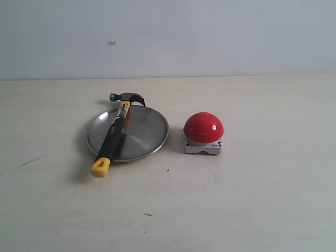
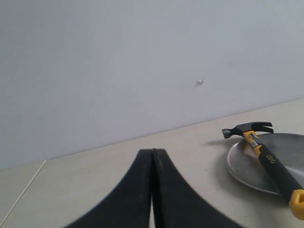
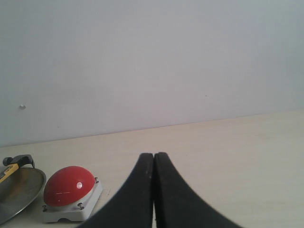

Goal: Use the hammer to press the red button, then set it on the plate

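The hammer [image 1: 116, 130] lies across the silver plate [image 1: 144, 131], its dark head past the far rim and its yellow looped end over the near rim on the table. The red button [image 1: 203, 127] on its grey base stands just right of the plate. No gripper shows in the exterior view. In the left wrist view my left gripper [image 2: 153, 152] is shut on nothing, well short of the hammer [image 2: 268, 159] and plate [image 2: 247, 164]. In the right wrist view my right gripper [image 3: 154, 155] is shut and empty, apart from the red button [image 3: 66, 185]; the plate's edge [image 3: 21, 187] shows left of it.
A pale wooden table [image 1: 252, 199] carries everything, and a plain white wall [image 1: 210, 37] rises behind it. A few small dark marks dot the tabletop near the front.
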`<state>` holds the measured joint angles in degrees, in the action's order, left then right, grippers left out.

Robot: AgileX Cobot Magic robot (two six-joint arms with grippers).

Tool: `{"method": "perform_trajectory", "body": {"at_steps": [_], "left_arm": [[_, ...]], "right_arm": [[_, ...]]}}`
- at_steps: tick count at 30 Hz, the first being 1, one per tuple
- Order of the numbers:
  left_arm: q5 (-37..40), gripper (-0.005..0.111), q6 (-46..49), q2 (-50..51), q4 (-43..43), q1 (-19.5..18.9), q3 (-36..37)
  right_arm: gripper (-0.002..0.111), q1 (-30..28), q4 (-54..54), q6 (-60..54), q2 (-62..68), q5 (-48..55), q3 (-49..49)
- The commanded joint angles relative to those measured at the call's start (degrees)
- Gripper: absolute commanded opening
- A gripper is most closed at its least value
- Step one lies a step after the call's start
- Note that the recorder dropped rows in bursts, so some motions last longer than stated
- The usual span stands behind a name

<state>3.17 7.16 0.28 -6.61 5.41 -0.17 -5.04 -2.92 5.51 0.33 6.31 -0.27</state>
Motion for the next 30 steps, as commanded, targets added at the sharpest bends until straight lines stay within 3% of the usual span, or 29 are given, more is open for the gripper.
{"method": "perform_trajectory", "body": {"at_steps": [1, 24, 30], "left_arm": [[-0.3, 0.002, -0.3, -0.3, -0.2, -3.4, 0.2], [-0.3, 0.002, -0.3, -0.3, -0.2, -4.3, 0.2], [-0.3, 0.002, -0.3, -0.3, -0.2, -4.3, 0.2]], "right_arm": [[0.0, -0.3, 0.0, -0.3, -0.3, -0.1, 0.3], [0.0, -0.3, -0.1, -0.3, -0.3, -0.1, 0.3], [0.0, -2.8, 0.0, -0.3, -0.3, -0.1, 0.3]]}}
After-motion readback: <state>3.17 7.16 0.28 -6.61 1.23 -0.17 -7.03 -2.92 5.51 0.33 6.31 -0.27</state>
